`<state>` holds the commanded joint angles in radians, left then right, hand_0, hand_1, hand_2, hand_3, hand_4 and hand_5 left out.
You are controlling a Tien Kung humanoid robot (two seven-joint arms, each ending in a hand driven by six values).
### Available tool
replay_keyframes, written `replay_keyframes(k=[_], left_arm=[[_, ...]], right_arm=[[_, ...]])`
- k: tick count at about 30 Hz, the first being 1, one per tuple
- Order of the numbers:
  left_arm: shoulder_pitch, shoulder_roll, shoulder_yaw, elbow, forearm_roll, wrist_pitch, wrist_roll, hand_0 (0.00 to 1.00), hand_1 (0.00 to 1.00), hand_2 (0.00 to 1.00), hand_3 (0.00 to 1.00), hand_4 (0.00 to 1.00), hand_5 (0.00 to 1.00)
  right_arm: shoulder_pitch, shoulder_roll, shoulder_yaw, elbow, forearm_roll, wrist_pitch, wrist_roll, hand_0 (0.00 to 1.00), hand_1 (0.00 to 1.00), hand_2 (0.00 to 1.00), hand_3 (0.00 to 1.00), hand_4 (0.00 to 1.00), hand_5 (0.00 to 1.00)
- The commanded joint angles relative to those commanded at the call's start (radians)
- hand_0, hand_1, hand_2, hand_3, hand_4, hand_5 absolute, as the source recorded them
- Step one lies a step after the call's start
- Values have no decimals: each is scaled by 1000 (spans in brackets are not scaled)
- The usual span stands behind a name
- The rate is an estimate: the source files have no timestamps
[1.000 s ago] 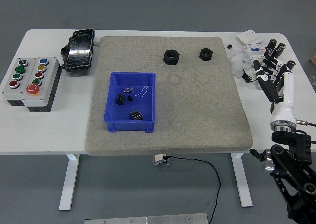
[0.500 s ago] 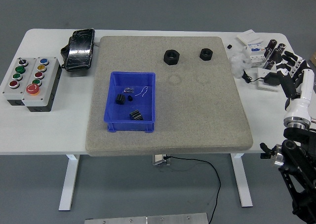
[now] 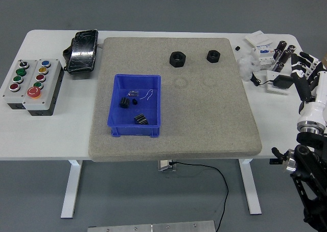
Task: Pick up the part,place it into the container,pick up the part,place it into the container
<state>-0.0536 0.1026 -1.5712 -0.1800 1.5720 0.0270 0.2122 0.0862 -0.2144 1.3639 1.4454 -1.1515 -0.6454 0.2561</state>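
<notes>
Blue bin holding two gears and a wire.
Right hand spread, empty; two nuts well left of fingers.

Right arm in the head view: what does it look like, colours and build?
The right hand has five fingers in black and white segments on a white wrist cuff with a metal ring. Below it the arm is black, jointed, with a silver round fitting at one joint. No left arm shows.

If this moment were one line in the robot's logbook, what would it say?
right hand: open, empty, table's right edge | two black nuts: on mat | blue bin: holds gears
</notes>
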Motion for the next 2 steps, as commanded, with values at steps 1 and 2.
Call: replay_keyframes(k=[1, 2], left_arm=[[0, 0, 0, 0, -1, 0, 0, 629, 551, 535, 620, 699, 512], [1, -1, 0, 0, -2, 1, 0, 629, 551, 535, 620, 699, 512]], right_arm=[[0, 0, 3, 1, -2, 0, -1, 640, 664, 704, 671, 878, 588], [1, 0, 4, 1, -4, 0, -2, 640, 664, 704, 671, 878, 588]])
